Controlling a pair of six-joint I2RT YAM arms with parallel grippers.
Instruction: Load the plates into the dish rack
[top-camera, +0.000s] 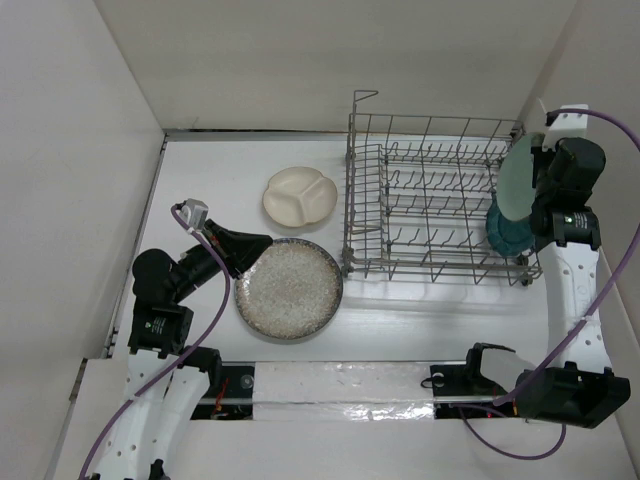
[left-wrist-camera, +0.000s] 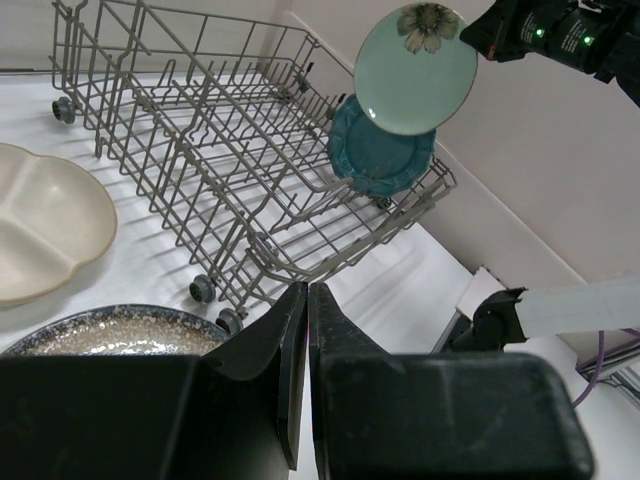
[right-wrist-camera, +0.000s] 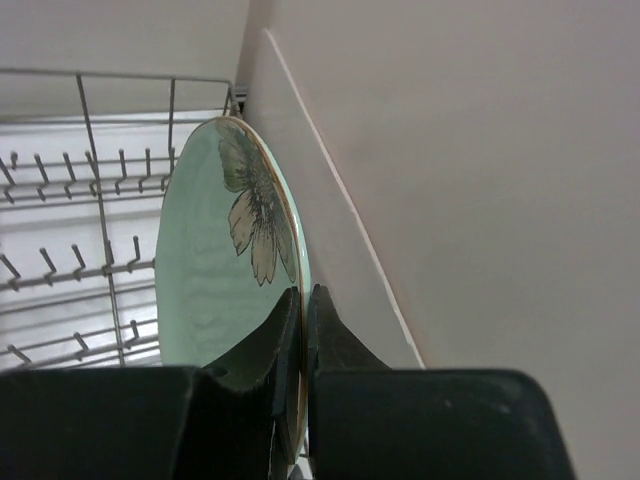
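Right claw (right-wrist-camera: 302, 300): clamped on the rim of the mint green plate (right-wrist-camera: 215, 250), which is held on edge above the dish rack (top-camera: 430, 195), at the end opposite the rack's handle. Both wrist views show the plate's face close up, with a grey-brown flower print near the rim. The top view gives the plate at a slant.

The left wrist view shows the teal scalloped plate (left-wrist-camera: 380, 150) standing upright in that same end of the rack, just below and behind the mint one. Cannot tell whether the two touch.

Left claw (left-wrist-camera: 307, 295): fingers pressed together, nothing between them. The top view places it at the rim of the speckled plate (top-camera: 288, 290), which lies flat off the rack's near handle-end corner. The cream three-compartment plate (top-camera: 300, 195) lies flat beside the rack's handle end.

Counter (top-camera: 420, 320): white, matte. Plain white wall panels (top-camera: 300, 60) stand behind the rack and at both its ends.
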